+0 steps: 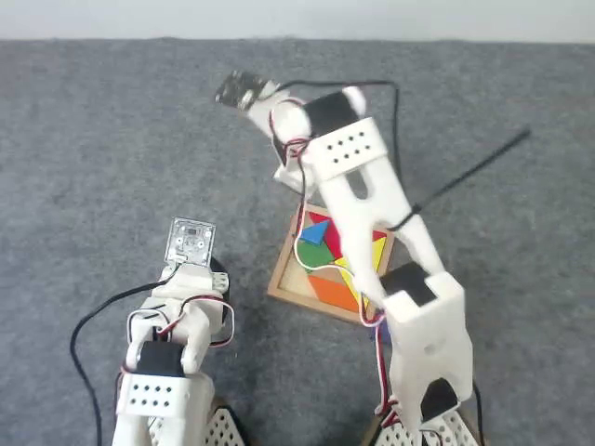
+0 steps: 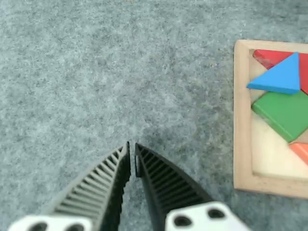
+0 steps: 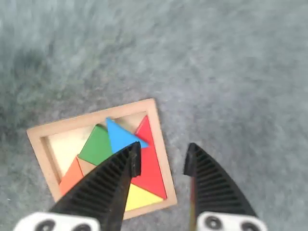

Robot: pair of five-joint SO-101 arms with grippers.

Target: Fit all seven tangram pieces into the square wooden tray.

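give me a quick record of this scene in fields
tray: wooden, on grey carpet
seated pieces: red piece, green piece, orange piece, yellow piece
blue triangle: overlapping red piece and green piece, apparently not seated
left gripper: shut, over carpet beside tray
right gripper: open, above tray's edge

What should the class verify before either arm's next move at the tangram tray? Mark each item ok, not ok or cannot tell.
1. Right gripper open and empty: ok.
2. Left gripper shut, empty, beside the tray: ok.
3. Blue triangle seated flat: not ok; it lies over the red piece and green piece.
4. Tray floor fully covered: not ok; bare wood shows beside the green piece.
5. All seven pieces counted: cannot tell; an arm covers part of the tray in the high view.
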